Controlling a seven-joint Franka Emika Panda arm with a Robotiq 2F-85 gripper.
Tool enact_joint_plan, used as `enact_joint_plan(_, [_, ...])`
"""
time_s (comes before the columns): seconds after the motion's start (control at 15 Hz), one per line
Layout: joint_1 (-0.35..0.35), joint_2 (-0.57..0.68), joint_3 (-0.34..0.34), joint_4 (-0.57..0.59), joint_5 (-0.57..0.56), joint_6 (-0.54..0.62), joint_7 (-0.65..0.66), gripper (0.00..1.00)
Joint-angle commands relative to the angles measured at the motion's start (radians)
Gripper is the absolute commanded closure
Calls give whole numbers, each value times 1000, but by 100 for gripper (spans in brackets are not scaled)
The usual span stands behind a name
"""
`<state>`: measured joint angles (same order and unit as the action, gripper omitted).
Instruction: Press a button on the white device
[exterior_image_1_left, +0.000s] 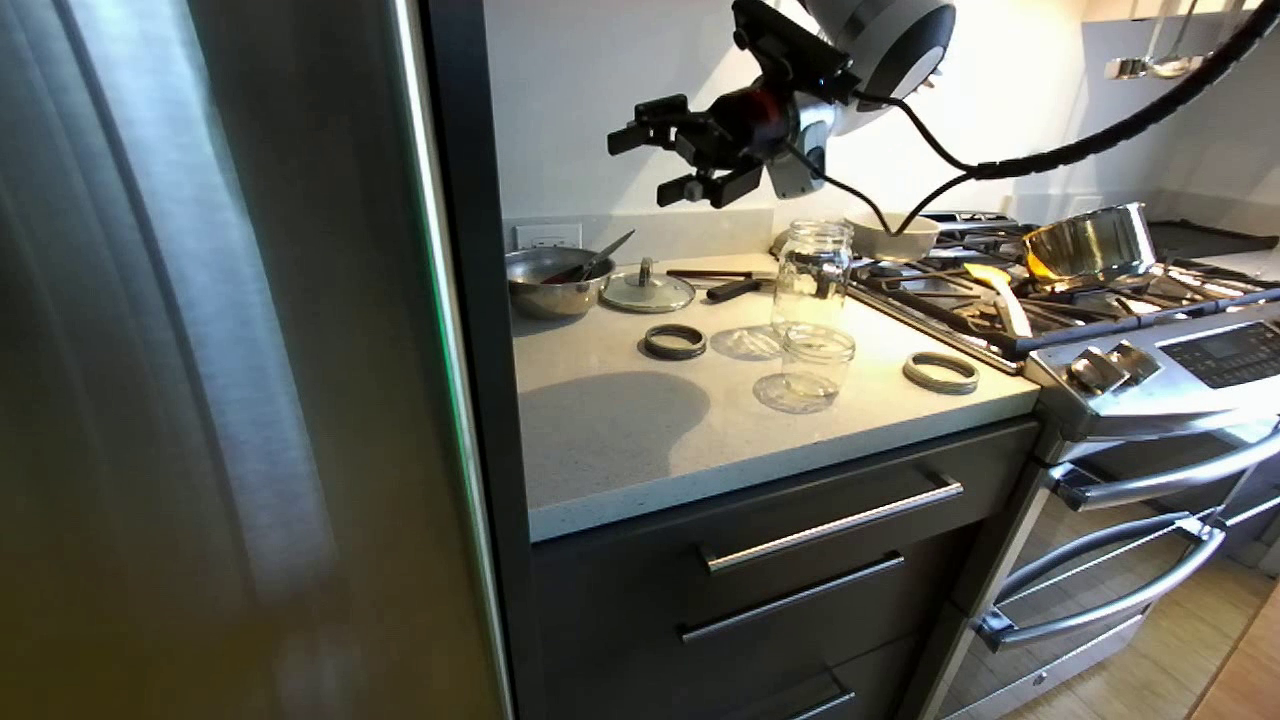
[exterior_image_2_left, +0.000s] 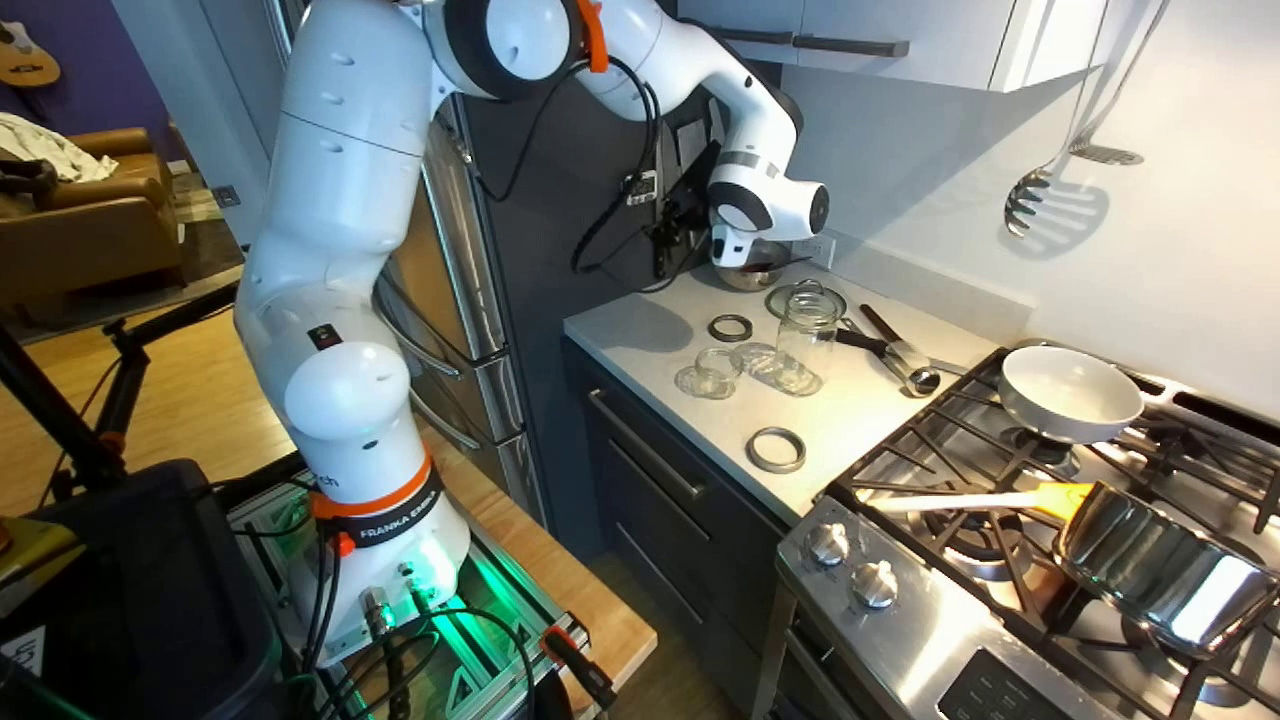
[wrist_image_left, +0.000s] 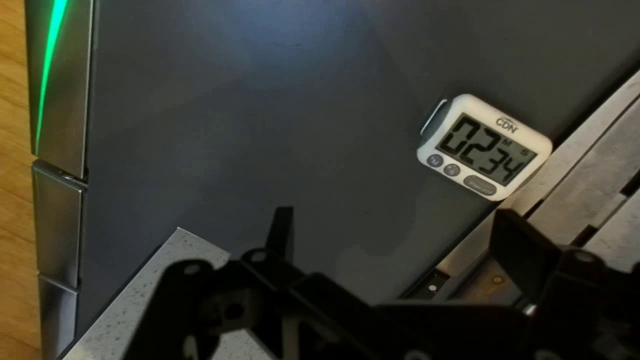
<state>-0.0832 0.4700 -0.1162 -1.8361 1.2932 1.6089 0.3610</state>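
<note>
Fridge (exterior_image_1_left: 200, 400): steel front, nearest the camera in an exterior view, filling one side of it; no part in the job.
Panel (wrist_image_left: 250, 125): broad, dark, flat; fills most of the wrist view.
Counter (exterior_image_1_left: 600, 440): pale, speckled; one corner shows low in the wrist view.
Gripper (wrist_image_left: 395, 215): black, raised above the counter; fingers (wrist_image_left: 284, 230) spread wide, nothing held between them.
Timer (wrist_image_left: 484, 146): white, on the panel, tilted in the wrist view, higher in that frame than the fingertips; beside grey strips (wrist_image_left: 580, 200), though contact with them cannot be told.
Timer, handling: probably light, stiff and smooth-shelled; fastening hidden, so an off-centre push might slide or swivel it.
Timer, hold: no grasp should be needed; if steadying is called for, the two short edges look best, keeping off the face.
Screen (wrist_image_left: 486, 150): reads 02 34; likely the most fragile part, not for contact.
Oval button (wrist_image_left: 480, 185): grey, lettering blurred; widest target, so probably the easiest for one fingertip, or fingers brought together, pushing straight in.
Round buttons (wrist_image_left: 435, 160): two, grey, side by side; one marked M, the other's letter less sure; a broad tip could catch both.
</note>
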Motion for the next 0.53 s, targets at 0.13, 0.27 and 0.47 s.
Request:
enact_joint_plan(0.13, [7,-157,-33,-158,-86,82,-38,0])
enact_joint_plan(0.27, [8,-202,-38,-191,-108,122,-41,0])
enact_joint_plan(0.47, [9,-268,-37,-235,-141,191,-47,0])
